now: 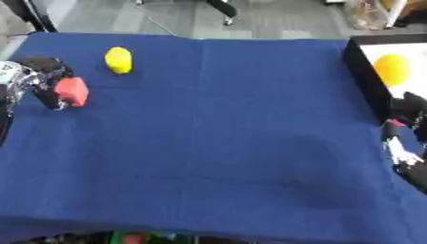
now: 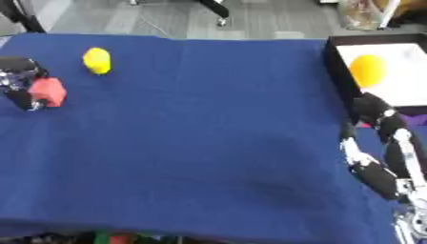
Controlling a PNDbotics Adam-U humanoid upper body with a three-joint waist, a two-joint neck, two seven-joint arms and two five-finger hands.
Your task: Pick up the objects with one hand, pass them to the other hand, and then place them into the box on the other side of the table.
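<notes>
Holding the red block in our curled left hand, we must next pass it to our open right hand.

The black left hand with silver joints shows at the left edge of the frame, its fingers curled round a red block. The black right hand lies at the right edge, fingers straight and spread, pointing toward the upper frame.
</notes>
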